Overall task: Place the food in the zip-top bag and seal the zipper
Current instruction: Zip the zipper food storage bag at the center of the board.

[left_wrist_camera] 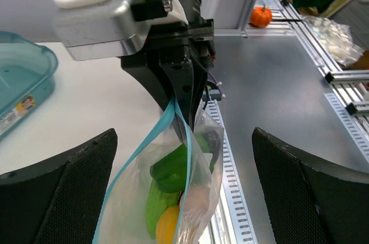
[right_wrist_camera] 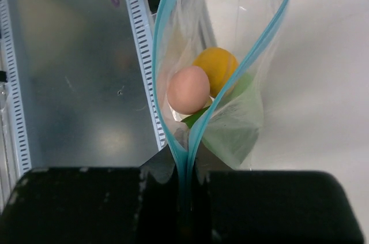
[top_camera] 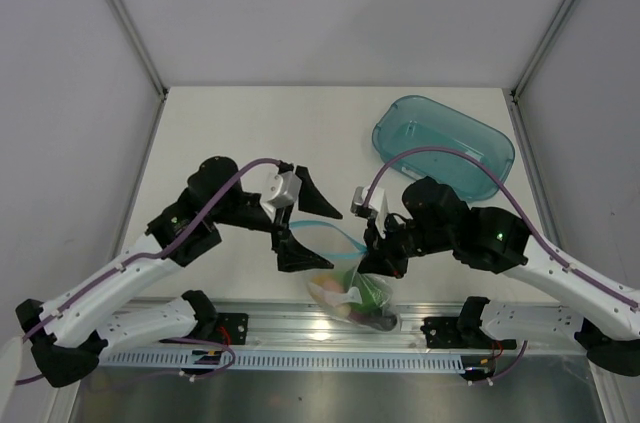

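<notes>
The zip-top bag (top_camera: 352, 288) hangs at the table's near edge, over the metal rail. Inside it are a green pepper (left_wrist_camera: 172, 172), a long green vegetable (left_wrist_camera: 157, 208), a yellow-orange fruit (left_wrist_camera: 167, 228), a pink egg piece (right_wrist_camera: 188, 89) and a dark eggplant (left_wrist_camera: 212, 140). The light-blue zipper (right_wrist_camera: 163, 53) has its two strips spread apart along most of its length. My right gripper (right_wrist_camera: 184, 169) is shut on one end of the zipper, pinching both strips together; it also shows in the top view (top_camera: 372, 259). My left gripper (top_camera: 330, 236) is open, its fingers (left_wrist_camera: 75, 186) on either side of the bag's top, not touching it.
A translucent teal tub (top_camera: 445, 148) lies at the back right of the table and shows in the left wrist view (left_wrist_camera: 20, 77). The slotted metal rail (top_camera: 260, 328) runs along the near edge. A small orange pumpkin (left_wrist_camera: 260, 16) sits far off, beyond the table.
</notes>
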{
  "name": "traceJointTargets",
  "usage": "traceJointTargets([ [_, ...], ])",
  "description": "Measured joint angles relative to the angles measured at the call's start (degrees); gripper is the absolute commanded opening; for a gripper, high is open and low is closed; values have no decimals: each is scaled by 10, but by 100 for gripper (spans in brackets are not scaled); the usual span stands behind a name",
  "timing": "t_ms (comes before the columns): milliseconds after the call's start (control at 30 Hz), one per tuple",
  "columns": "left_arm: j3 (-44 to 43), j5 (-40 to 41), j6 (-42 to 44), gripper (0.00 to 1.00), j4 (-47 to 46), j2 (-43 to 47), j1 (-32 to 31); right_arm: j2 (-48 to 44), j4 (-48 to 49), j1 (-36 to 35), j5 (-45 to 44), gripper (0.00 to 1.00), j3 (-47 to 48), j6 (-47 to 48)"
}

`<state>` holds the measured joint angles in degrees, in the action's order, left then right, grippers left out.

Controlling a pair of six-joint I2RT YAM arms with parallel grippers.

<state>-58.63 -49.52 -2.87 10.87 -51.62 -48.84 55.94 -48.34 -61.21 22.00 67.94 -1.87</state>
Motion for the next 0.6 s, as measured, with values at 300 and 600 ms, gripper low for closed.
traceJointTargets([
  [300,-2,-23,21,100,5,-61,-33,0,-8,0,32,0,11,-6],
  [600,-2,-17,25,96,7,-107,-52,-3,-12,0,39,0,13,-10],
])
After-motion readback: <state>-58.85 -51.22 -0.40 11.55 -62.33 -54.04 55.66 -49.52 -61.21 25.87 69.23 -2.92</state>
